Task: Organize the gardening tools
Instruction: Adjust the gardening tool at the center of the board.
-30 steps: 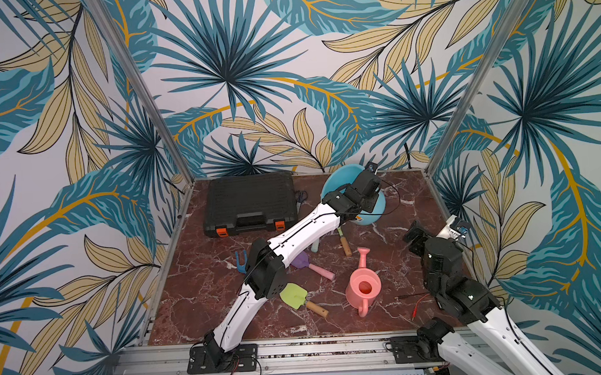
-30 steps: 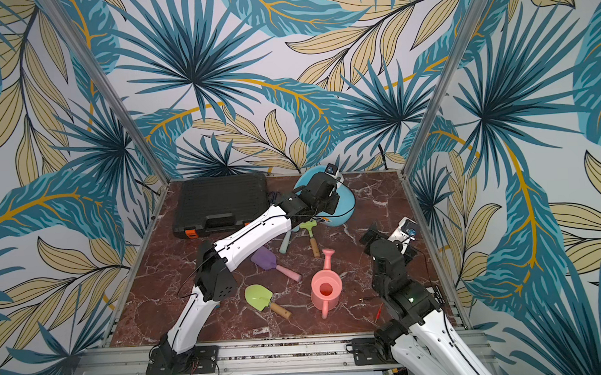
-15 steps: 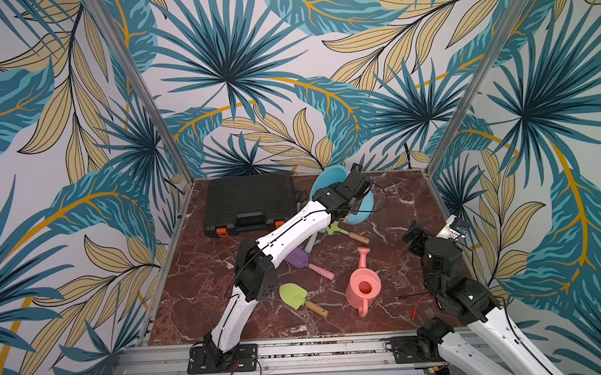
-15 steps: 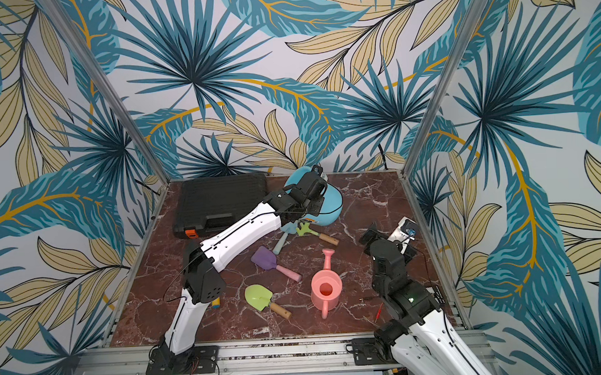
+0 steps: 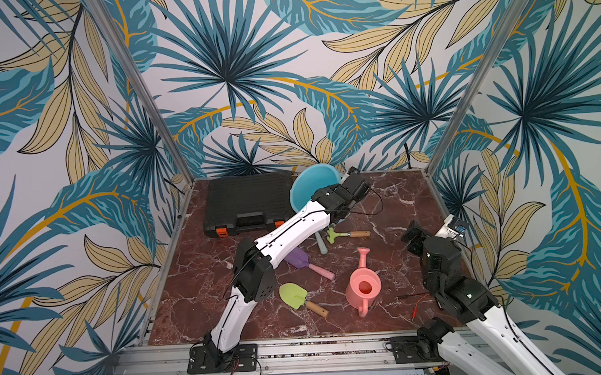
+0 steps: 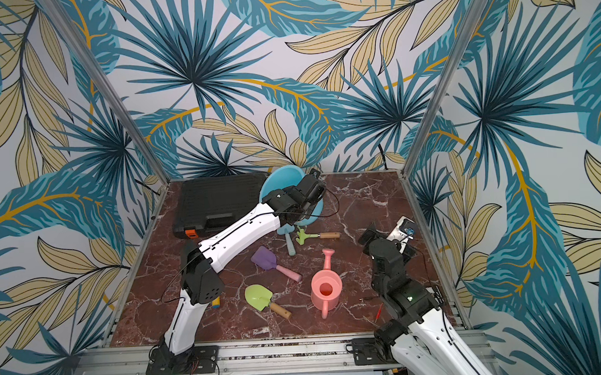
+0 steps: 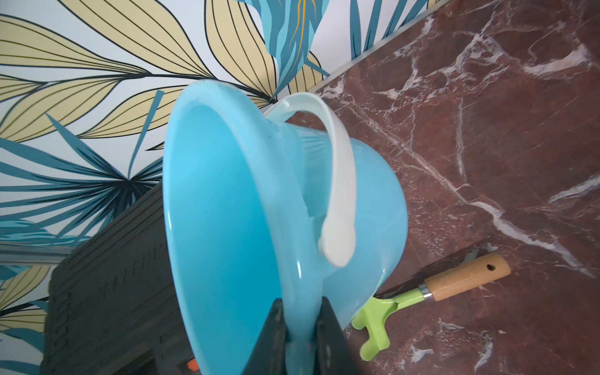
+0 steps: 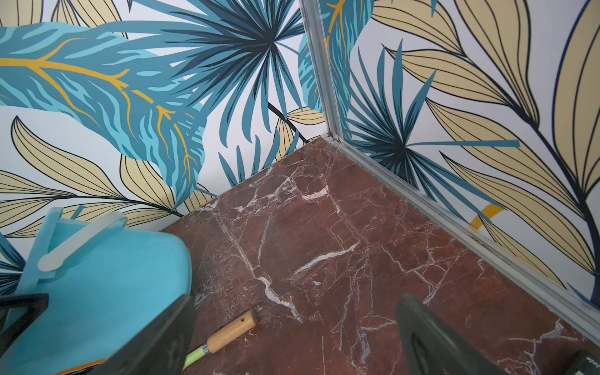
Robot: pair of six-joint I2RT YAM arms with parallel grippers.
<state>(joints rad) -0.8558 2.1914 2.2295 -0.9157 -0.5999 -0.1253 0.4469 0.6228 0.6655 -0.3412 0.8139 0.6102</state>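
The case (image 5: 247, 201) lies at the back left of the table (image 5: 397, 205), the bucket (image 5: 306, 188) just right of it. Before the bucket lie the rake (image 5: 343, 234) and, perhaps touching it, the trowel (image 5: 321, 245). The scoop (image 6: 265, 259) lies mid-table, the shovel (image 5: 293, 295) before it, and the watering can (image 5: 362, 286) right of the shovel.

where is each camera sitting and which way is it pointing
Top views: high over the front edge, looking down and back at the marble table; left arm and right arm both show.
Left wrist: on the left arm, looking past the left gripper, shut on the rim of the tilted blue bucket, toward the back wall and black case.
Right wrist: looking past the open right gripper into the far right corner.
Shared: both wrist views catch the bucket and the green rake.
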